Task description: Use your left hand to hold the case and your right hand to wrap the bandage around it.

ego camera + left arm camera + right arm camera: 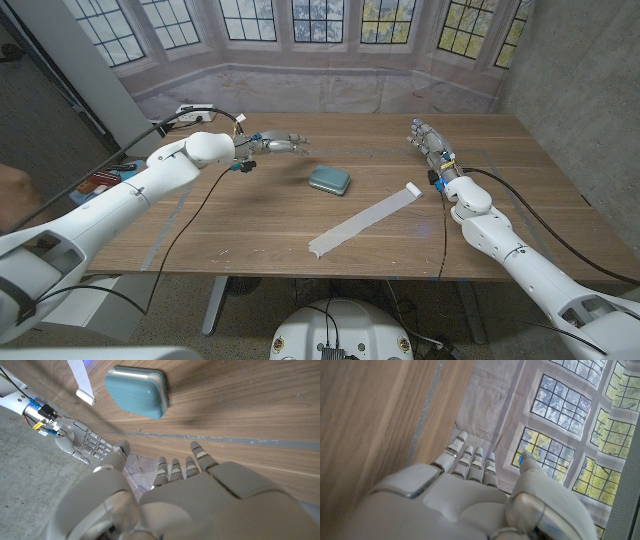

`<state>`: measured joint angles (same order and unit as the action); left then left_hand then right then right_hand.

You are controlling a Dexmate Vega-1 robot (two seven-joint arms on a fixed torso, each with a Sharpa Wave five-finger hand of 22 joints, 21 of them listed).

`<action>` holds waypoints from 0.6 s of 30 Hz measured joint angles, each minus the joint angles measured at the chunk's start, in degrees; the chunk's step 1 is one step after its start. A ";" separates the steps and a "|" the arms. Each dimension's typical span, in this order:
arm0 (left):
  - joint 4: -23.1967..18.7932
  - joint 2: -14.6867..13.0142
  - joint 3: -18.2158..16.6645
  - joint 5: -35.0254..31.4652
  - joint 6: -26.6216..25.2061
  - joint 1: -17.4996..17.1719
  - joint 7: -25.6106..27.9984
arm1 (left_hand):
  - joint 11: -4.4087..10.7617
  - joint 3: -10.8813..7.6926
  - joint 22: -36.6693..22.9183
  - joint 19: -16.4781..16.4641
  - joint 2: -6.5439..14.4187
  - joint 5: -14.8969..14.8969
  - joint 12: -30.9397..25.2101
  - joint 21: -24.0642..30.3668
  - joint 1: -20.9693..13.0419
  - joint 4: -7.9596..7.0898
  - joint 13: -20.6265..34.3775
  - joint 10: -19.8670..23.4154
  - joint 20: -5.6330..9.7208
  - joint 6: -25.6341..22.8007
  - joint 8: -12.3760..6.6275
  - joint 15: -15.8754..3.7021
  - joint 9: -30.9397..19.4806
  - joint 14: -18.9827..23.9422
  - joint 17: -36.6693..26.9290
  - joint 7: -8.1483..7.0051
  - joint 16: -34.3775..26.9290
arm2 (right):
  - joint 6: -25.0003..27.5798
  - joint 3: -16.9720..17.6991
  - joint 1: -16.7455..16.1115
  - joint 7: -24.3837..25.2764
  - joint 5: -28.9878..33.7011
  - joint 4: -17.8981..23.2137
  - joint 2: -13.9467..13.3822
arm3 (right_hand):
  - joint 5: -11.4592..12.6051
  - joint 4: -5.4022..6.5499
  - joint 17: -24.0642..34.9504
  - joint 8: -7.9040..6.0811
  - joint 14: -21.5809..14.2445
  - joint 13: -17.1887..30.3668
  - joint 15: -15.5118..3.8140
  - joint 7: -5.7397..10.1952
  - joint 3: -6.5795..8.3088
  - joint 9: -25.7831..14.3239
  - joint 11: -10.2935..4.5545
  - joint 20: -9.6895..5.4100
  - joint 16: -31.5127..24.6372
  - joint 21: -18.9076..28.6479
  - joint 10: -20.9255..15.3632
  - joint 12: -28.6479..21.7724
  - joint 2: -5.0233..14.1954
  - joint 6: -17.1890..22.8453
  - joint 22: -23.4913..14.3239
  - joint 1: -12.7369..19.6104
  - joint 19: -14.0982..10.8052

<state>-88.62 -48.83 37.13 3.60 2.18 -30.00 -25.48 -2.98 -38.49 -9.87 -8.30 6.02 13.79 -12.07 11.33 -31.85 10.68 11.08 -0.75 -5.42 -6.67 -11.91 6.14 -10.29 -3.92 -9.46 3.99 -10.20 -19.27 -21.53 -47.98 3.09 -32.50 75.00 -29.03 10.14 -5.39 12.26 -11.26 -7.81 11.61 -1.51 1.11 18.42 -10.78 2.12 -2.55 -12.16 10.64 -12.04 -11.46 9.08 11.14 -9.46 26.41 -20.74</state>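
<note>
A small teal case [329,180] lies on the wooden table [250,220] near its middle; it appears again in the left wrist view [136,392]. A long white bandage strip [365,218] lies unrolled to the case's right, running diagonally, with one end [81,380] rolled. My left hand [276,144] hovers above the table to the left of the case and a little behind it, fingers spread, holding nothing. My right hand [428,139] stands at the far right, beyond the bandage's far end, fingers apart and empty. The right hand [80,442] also shows in the left wrist view.
A backdrop of windows [300,40] hangs behind the table. A person's hand [12,195] shows at the left picture edge, beside some small items [100,184] off the table's left side. Cables run along both arms.
</note>
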 measured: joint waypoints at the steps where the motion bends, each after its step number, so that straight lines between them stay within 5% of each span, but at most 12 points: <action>1: -0.01 -0.03 0.11 -0.17 0.01 0.17 -0.13 | -0.10 0.00 0.00 0.00 -0.06 0.00 0.00 0.00 -0.06 0.00 0.00 -0.10 0.00 0.00 0.00 0.00 0.00 0.00 0.00 0.00 0.00 | 0.00 0.03 -0.05 0.08 -0.01 0.09 -0.04 | 0.00 0.00 0.00 0.00 0.00 0.00 0.00 0.00 0.00 0.00 0.00 0.00 0.00 0.00 0.00 0.00 0.00 0.00 0.00 0.00 0.00; 18: 0.74 0.44 2.19 -6.04 1.81 3.70 -3.48 | 0.32 0.00 -0.01 0.32 -1.14 0.00 0.00 0.00 -2.21 -0.01 -0.01 -0.50 0.32 0.23 0.00 0.31 -0.26 -0.30 0.00 0.21 0.00 | 0.82 0.63 -0.74 1.12 -0.03 1.84 -0.71 | 0.27 -1.66 -0.55 0.00 0.21 -0.02 -0.21 -0.72 0.55 0.00 0.30 0.20 0.00 0.00 -0.22 0.00 -0.54 0.11 0.00 1.59 -0.21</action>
<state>-87.88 -48.38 39.33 -2.44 4.00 -26.30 -28.95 -2.66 -38.49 -9.88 -7.98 4.87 13.79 -12.07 11.33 -34.06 10.67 11.07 -1.25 -5.10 -6.44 -11.91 6.45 -10.55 -4.22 -9.46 4.21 -10.20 -18.45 -20.90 -48.72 4.21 -32.53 76.84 -29.74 10.41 -7.05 11.71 -11.26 -7.60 11.59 -1.73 0.39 18.97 -10.78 2.42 -2.35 -12.16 10.64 -12.26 -11.46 8.54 11.26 -9.46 28.00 -20.95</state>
